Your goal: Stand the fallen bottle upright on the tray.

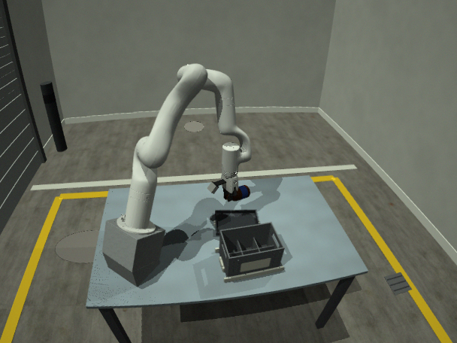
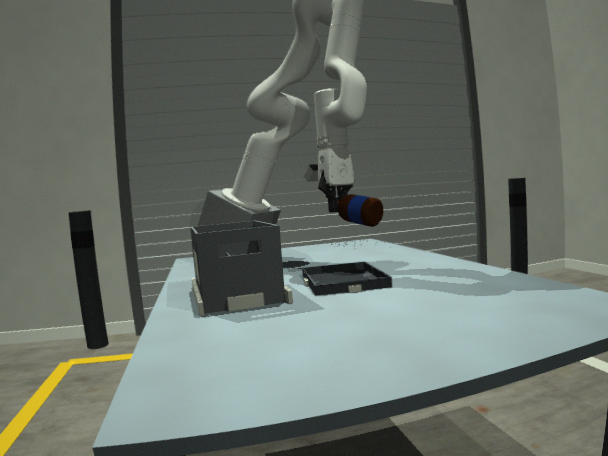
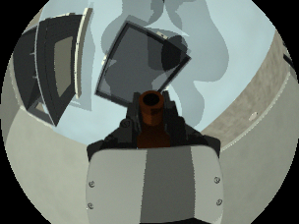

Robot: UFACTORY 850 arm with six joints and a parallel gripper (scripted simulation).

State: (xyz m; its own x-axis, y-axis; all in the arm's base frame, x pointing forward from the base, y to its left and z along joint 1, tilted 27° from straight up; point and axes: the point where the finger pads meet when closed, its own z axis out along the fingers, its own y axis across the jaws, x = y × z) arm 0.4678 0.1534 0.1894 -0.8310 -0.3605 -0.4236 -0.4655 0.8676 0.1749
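My gripper (image 2: 334,199) is shut on the brown bottle (image 2: 360,210) with a blue band and holds it lying sideways in the air, well above the table. The bottle also shows in the top view (image 1: 240,192) and in the wrist view (image 3: 152,120), where its neck end points toward the camera. The dark shallow tray (image 2: 346,277) lies flat on the table below and a little forward of the bottle; it shows in the top view (image 1: 236,220) and in the wrist view (image 3: 141,68).
A dark grey crate (image 1: 251,250) with inner dividers stands on the table next to the tray, toward the front edge; it also shows in the exterior view (image 2: 237,267). The robot's base block (image 1: 132,249) sits at the table's left.
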